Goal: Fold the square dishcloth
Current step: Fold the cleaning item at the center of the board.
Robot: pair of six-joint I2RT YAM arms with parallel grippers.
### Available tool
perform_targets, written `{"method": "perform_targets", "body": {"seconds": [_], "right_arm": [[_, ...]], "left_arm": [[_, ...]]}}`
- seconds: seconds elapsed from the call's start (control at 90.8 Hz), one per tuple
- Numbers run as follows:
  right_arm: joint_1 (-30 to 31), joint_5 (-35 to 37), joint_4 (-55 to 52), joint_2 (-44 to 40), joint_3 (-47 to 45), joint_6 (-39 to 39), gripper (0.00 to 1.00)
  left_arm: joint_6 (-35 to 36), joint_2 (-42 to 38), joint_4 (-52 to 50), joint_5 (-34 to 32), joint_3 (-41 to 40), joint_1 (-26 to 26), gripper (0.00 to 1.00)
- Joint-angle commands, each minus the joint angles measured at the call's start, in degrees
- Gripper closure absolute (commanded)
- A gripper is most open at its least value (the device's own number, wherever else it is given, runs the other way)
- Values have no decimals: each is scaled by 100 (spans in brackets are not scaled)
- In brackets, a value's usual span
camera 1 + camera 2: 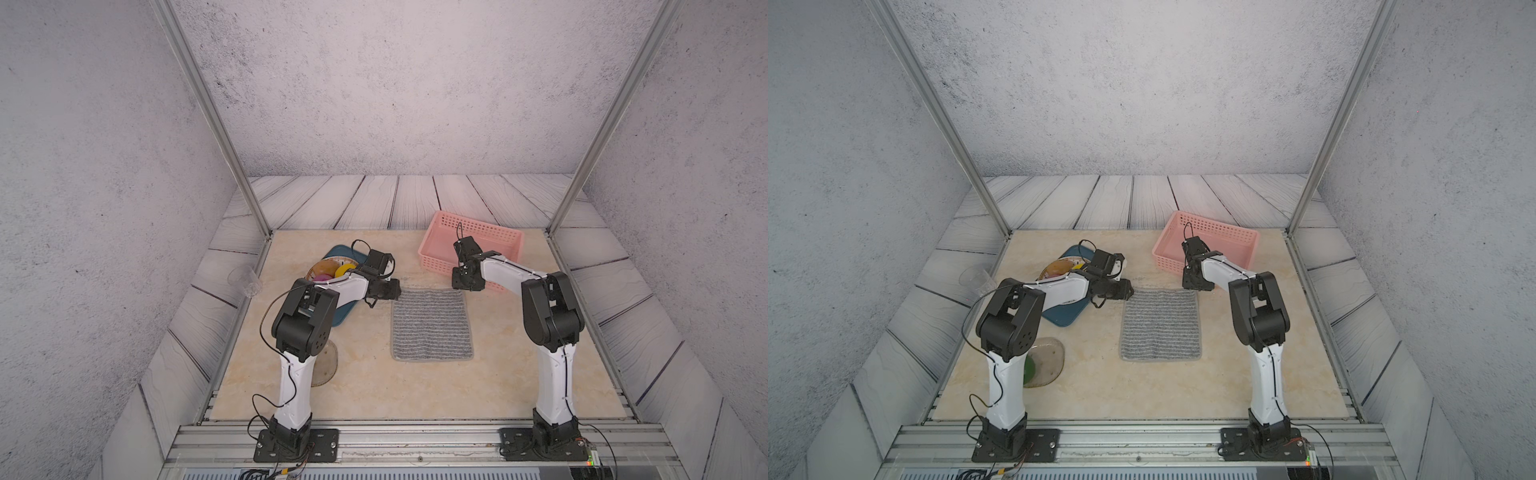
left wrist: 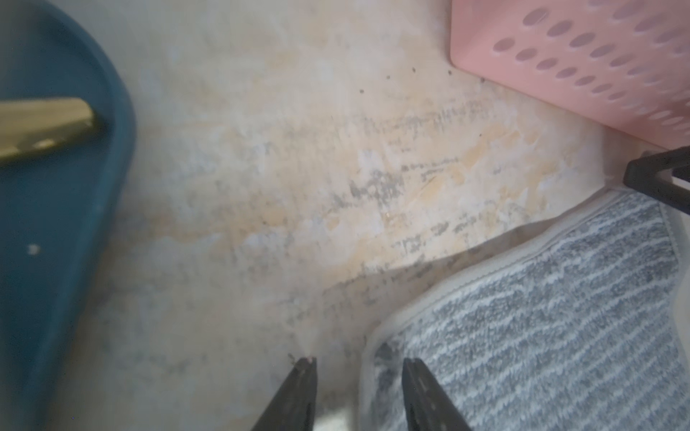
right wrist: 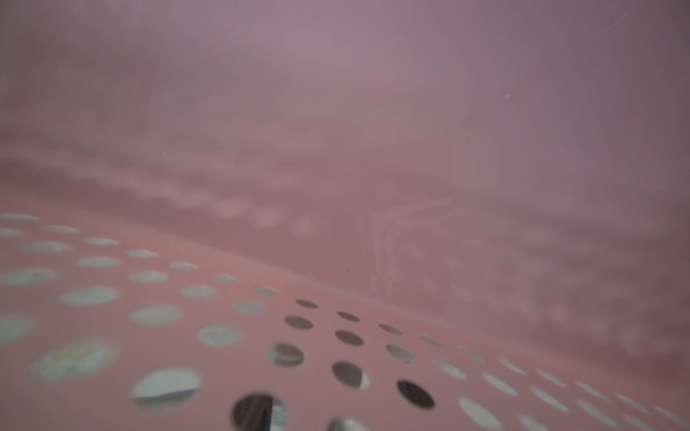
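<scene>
The left gripper (image 2: 358, 369) has its two black fingertips (image 2: 302, 377) apart, clamped on nothing. One is over the bare beige marble-look tabletop (image 2: 298, 168), the other over the far-left corner of the soft grey, pale-striped square dishcloth (image 2: 541, 317). Only the left wrist view shows this gap. In both top views the single dishcloth (image 1: 432, 324) (image 1: 1160, 324) lies flat mid-table.

The right gripper (image 1: 467, 284) sits at the cloth's far-right corner, against the one pink perforated plastic basket (image 1: 490, 226). I cannot tell how its jaws stand, since the right wrist view shows only the blurred basket wall (image 3: 186, 317).

Behind the left arm is one dark teal plastic tray (image 1: 343, 311) carrying one tan round bowl (image 1: 322, 266). A top view shows one yellow ball (image 1: 344, 270) and one magenta ball (image 1: 320, 277) in it.

Near the left arm's base lies one clear glass dish (image 1: 1050, 357). A top view shows a green item (image 1: 1030, 370) in it, which the arm elsewhere hides.

One clear plastic cup (image 1: 245, 280) lies off the table.
</scene>
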Motion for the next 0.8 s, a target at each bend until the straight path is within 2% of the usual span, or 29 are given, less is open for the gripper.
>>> {"method": "perform_targets", "body": {"seconds": [0.0,0.374,0.583,0.705,0.793], "right_arm": [[-24,12,-103,106,117,202,51],[-23,9,-94,306,319,331,64],[-34,42,-163,319,380,283,88],[-36,56,-151,164,311,217,97],[-24,88,-124,-14,189,172,100]], "left_arm": [[98,105,-162,260,141,35,60],[77,326,-245,279,331,37,79],[95,313,-267,268,365,37,92],[104,183,-276,250,329,37,100],[108,2,-215,220,232,37,100]]}}
